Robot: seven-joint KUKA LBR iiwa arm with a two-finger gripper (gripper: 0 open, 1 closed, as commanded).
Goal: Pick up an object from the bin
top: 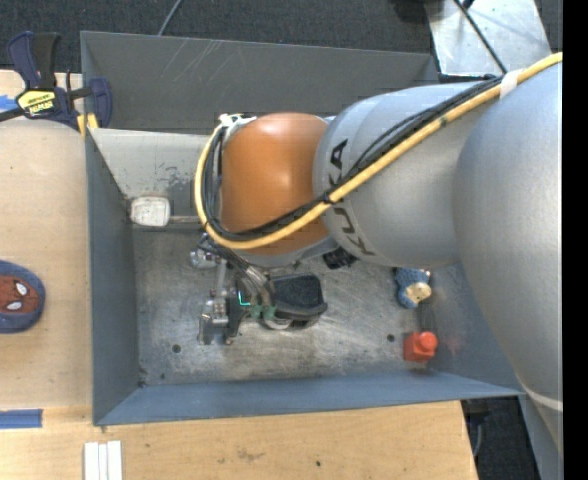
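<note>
My gripper [217, 320] hangs below the orange dome, low over the bin floor left of centre. Just to its right lies a dark rounded object [296, 295] with a green bit at its left edge, close to the gripper or touching it; I cannot tell which. A small white object [149, 211] on a thin grey stem rests against the back left wall, well apart from the gripper.
A small blue and yellow toy [412, 289] lies at the right, partly under the arm. A red-orange piece [420, 345] sits near the front right corner. The arm and its dome cover the middle and right of the bin.
</note>
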